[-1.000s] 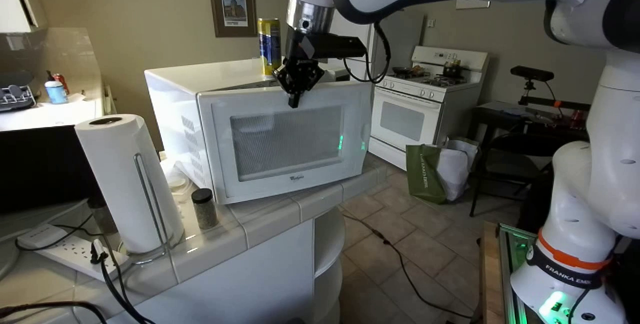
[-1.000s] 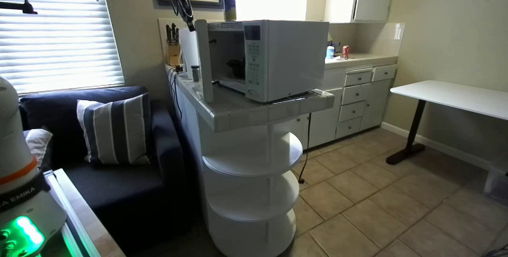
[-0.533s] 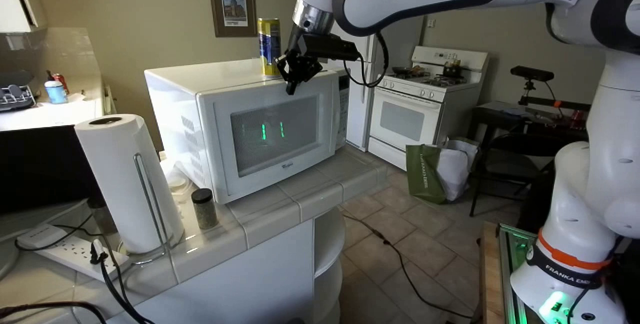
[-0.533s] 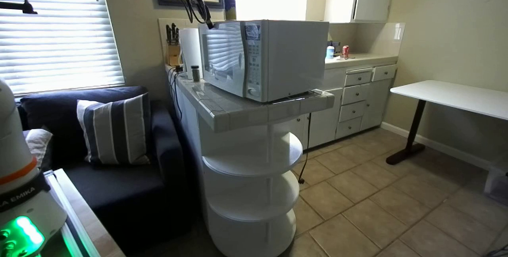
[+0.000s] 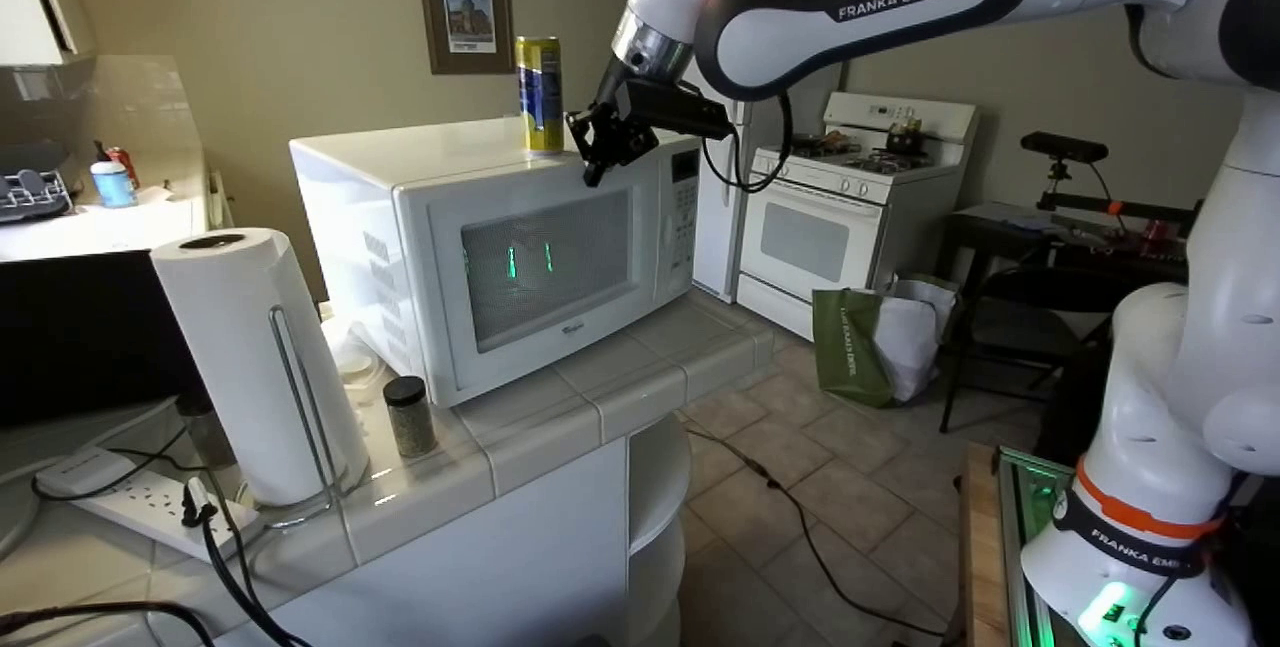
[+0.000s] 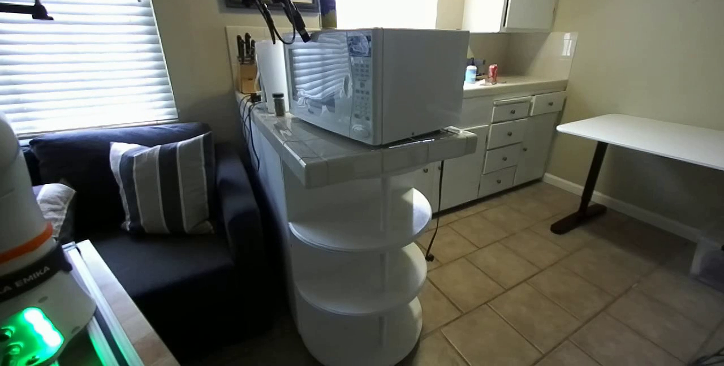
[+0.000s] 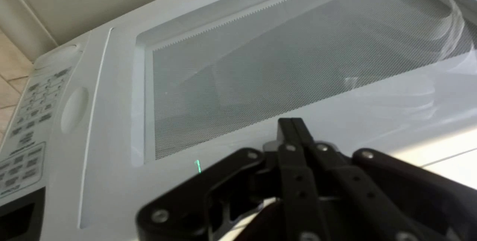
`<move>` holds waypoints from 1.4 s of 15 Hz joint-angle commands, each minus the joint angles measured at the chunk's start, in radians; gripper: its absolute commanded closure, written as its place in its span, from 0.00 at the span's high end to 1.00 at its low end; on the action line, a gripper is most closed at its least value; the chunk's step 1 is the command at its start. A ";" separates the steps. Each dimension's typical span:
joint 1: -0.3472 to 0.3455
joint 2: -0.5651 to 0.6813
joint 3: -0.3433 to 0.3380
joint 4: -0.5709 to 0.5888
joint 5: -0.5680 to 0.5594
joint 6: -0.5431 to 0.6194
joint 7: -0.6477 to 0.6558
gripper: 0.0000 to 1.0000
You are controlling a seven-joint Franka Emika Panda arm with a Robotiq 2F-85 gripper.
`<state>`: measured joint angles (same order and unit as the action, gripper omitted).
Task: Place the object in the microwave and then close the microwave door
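Note:
The white microwave (image 5: 345, 152) stands on a tiled counter and shows in both exterior views (image 6: 421, 86). Its door (image 5: 540, 347), with a dark mesh window, lies flush with the control panel and looks closed; it also fills much of the wrist view (image 7: 115, 133). My gripper (image 5: 593, 174) is in front of the upper part of the door. In an exterior view, it shows near the door's top edge (image 6: 306, 37). In the wrist view its fingertips (image 7: 292, 121) are pressed together with nothing between them. I cannot tell if they touch the door. The object for the microwave is hidden.
A tall yellow and blue can (image 5: 540, 92) stands on top of the microwave, close beside my gripper. A paper towel roll (image 5: 255, 367) and a small black-capped jar (image 5: 408, 417) stand on the counter (image 5: 540, 452). A power strip (image 5: 140, 497) with cables lies further along.
The door has swung from ajar to flush with the microwave's front, hiding the dark object seen inside earlier. My gripper moved inward with the door, then shifted slightly toward the control panel side.

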<state>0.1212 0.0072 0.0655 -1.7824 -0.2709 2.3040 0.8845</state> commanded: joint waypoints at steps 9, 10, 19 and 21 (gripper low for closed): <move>-0.055 -0.180 -0.002 -0.050 0.179 -0.426 -0.329 0.47; -0.060 -0.202 -0.007 -0.063 0.179 -0.439 -0.396 0.54; -0.122 -0.295 -0.125 -0.115 0.245 -0.473 -0.953 1.00; -0.138 -0.304 -0.158 -0.116 0.244 -0.497 -1.043 1.00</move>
<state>0.0042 -0.2628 -0.0545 -1.8681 -0.0502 1.8413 -0.0296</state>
